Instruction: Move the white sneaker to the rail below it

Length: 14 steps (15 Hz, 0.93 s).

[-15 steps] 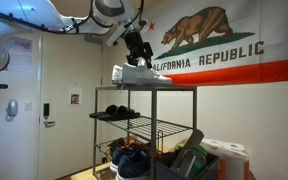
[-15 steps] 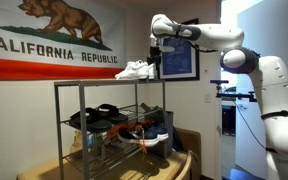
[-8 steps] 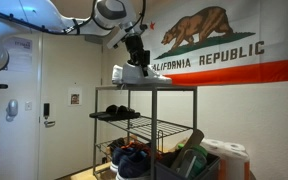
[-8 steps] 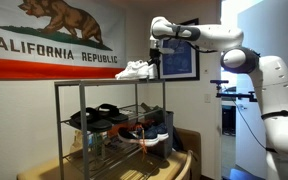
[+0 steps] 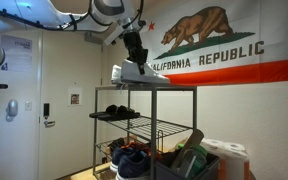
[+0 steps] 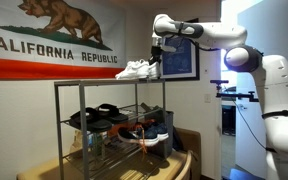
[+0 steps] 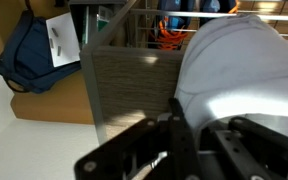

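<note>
The white sneaker (image 5: 134, 72) (image 6: 134, 70) rests on the top tier of the tall grey shoe rack (image 5: 193, 110) (image 6: 56, 115) in both exterior views. My gripper (image 5: 137, 56) (image 6: 156, 62) comes down from above at its heel end and is shut on it. In the wrist view the white sneaker (image 7: 239, 70) fills the right side, and my gripper (image 7: 199, 135) has its dark fingers (image 7: 174, 140) pressed against the shoe. The rail (image 5: 149, 119) (image 6: 76, 128), the flat dark tier just below, carries dark shoes (image 5: 116, 111) (image 6: 102, 116).
Lower tiers hold more shoes (image 5: 132, 155) (image 6: 152, 138). A California flag (image 5: 209, 45) hangs on the wall behind the rack. A bin of items (image 5: 199, 160) stands beside the rack's foot. A blue bag (image 7: 29, 50) lies on a tan surface below.
The gripper's fingers have closed on the sneaker's heel end. The arm has shifted slightly. The sneaker stays on the top tier.
</note>
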{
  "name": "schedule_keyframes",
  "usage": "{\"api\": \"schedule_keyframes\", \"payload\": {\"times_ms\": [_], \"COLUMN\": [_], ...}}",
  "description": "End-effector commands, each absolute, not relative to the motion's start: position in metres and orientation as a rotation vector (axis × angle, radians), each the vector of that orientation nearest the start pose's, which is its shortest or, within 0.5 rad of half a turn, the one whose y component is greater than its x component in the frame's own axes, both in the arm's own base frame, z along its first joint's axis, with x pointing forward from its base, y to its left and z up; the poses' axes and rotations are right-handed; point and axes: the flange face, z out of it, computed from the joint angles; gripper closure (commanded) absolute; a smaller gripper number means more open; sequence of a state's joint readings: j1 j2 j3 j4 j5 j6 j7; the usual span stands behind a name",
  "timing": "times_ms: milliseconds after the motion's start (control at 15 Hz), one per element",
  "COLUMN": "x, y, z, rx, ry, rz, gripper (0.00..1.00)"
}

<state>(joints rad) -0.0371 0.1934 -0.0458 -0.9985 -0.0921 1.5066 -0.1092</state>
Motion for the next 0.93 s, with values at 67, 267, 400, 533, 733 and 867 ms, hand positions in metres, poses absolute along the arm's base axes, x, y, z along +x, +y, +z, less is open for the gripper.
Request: {"api": "schedule_keyframes", "payload": {"times_ms": [67, 267, 400, 533, 733, 867], "x": [0.52, 0.478, 0.453, 0.429, 0.4, 0.381], "y": [-0.077, -0.096, -0.109, -0.122, -0.137, -0.145], "z": [0.807, 0.82, 0.82, 0.819, 0.818, 0.821], "rx": [-3.204, -3.18, -3.151, -3.11, -3.059, -3.034], "ry": [0.081, 0.121, 0.126, 0.154, 0.165, 0.15], "rz": [-0.583, -0.577, -0.533, -0.493, -0.439, -0.416], "gripper": [0.92, 0.93, 0.93, 0.93, 0.93, 0.93]}}
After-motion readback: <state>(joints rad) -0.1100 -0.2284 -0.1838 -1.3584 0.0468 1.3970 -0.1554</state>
